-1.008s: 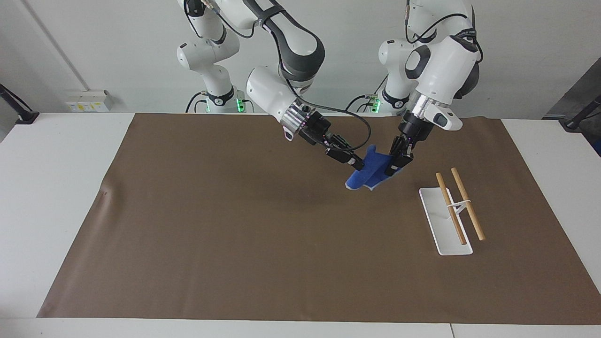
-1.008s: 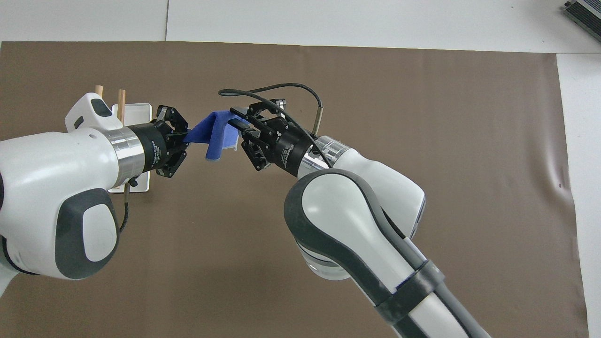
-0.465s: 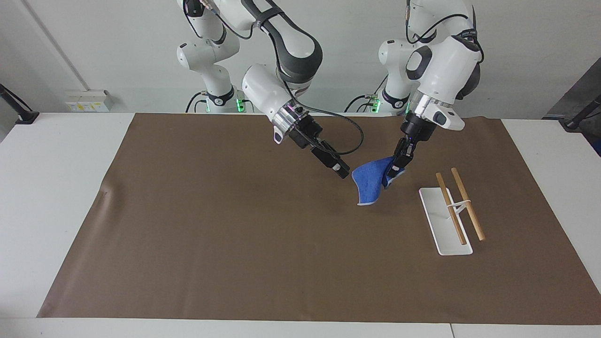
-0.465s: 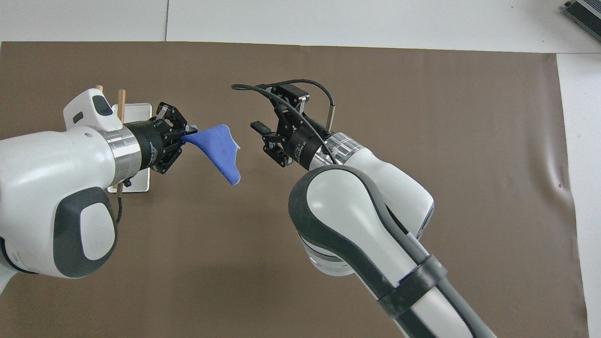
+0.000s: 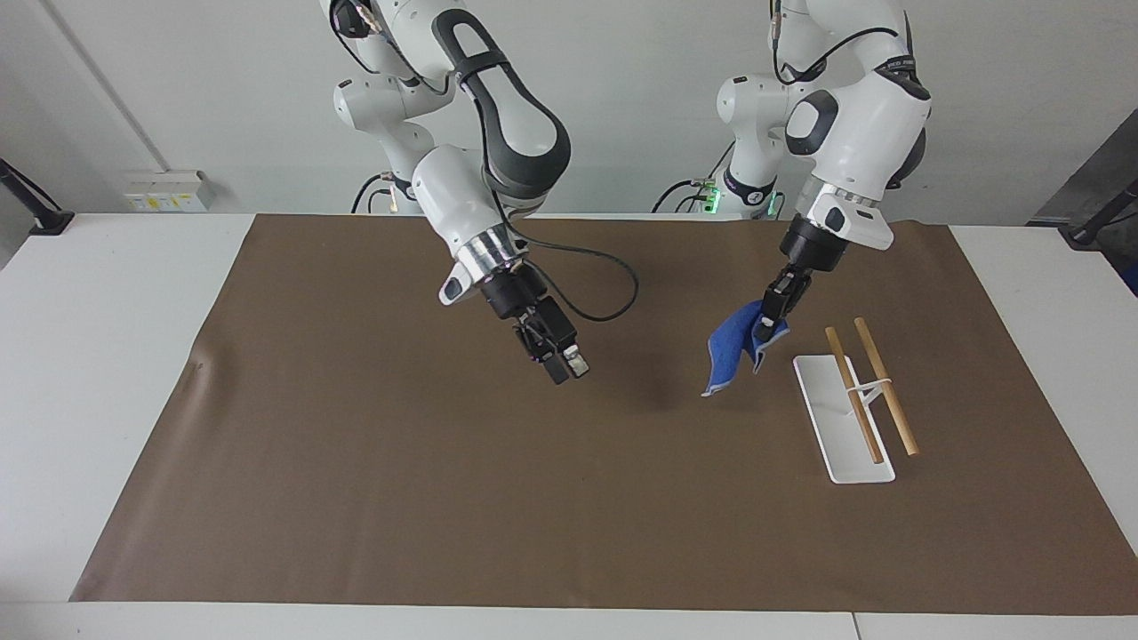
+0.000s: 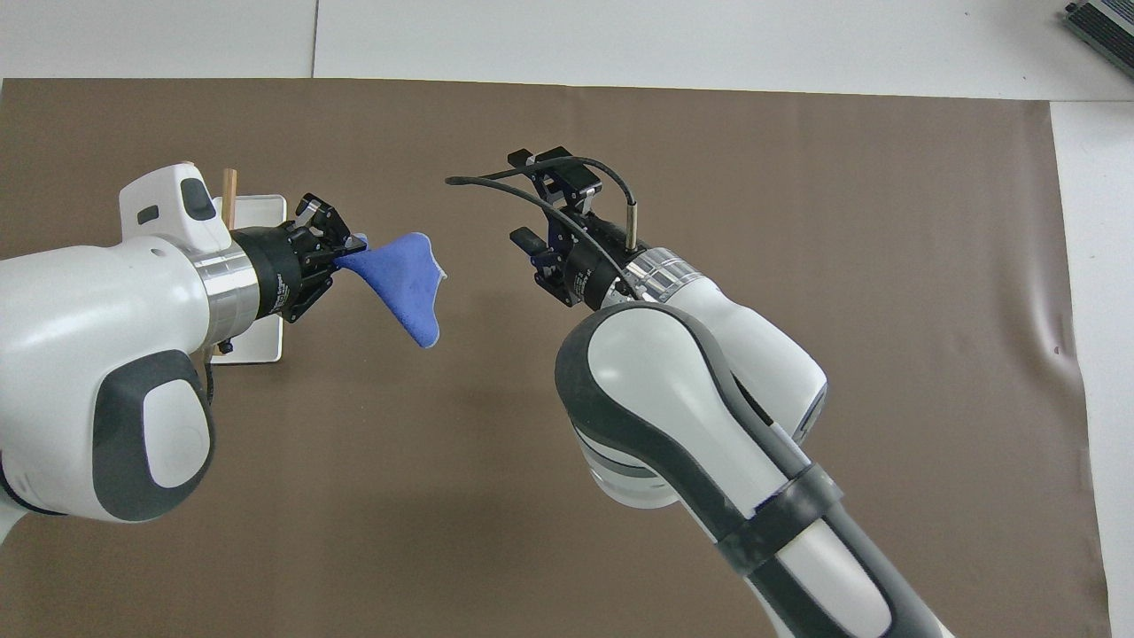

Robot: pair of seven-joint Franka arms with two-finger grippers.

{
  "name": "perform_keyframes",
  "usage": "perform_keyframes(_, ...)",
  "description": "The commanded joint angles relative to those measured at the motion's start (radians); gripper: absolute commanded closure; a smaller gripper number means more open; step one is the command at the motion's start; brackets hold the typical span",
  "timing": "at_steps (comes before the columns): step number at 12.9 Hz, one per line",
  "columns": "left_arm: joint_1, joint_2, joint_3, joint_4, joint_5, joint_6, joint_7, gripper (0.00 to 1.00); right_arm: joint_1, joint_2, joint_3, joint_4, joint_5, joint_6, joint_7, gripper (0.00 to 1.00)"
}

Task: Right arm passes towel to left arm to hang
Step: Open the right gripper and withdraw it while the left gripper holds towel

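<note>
The blue towel (image 5: 731,354) hangs in the air from my left gripper (image 5: 770,325), which is shut on one corner of it. It hangs over the brown mat, just beside the rack. In the overhead view the towel (image 6: 403,283) droops from the left gripper (image 6: 348,254). My right gripper (image 5: 565,366), with the looping black cable, is open and empty over the middle of the mat, well apart from the towel. It also shows in the overhead view (image 6: 542,232).
A white rack base (image 5: 831,436) with two tilted wooden rods (image 5: 885,387) stands on the mat toward the left arm's end. In the overhead view the left arm partly covers the rack (image 6: 257,211). The brown mat (image 5: 356,462) covers most of the white table.
My right gripper let go of the towel and drew back toward the right arm's end of the table. My left gripper carried the towel toward the rack, and it now hangs down.
</note>
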Motion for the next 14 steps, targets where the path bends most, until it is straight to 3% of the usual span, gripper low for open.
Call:
perform_keyframes(1, 0.007, 0.017, 0.050, 0.001, -0.003, 0.005, 0.103, 1.00, -0.050, -0.001, 0.007, -0.023, -0.221, -0.027, -0.031, 0.00)
perform_keyframes(4, 0.009, 0.026, 0.125, 0.007, 0.038, 0.003, 0.191, 1.00, -0.142, -0.004, 0.004, -0.025, -0.523, -0.183, -0.030, 0.00)
perform_keyframes(9, 0.023, 0.028, 0.128, 0.007, 0.043, 0.011, 0.254, 1.00, -0.293, -0.016, -0.016, 0.016, -1.188, -0.545, -0.022, 0.00)
perform_keyframes(14, 0.032, 0.031, 0.165, -0.011, 0.043, 0.015, 0.248, 1.00, -0.300, -0.123, -0.117, 0.058, -1.535, -0.905, -0.020, 0.00)
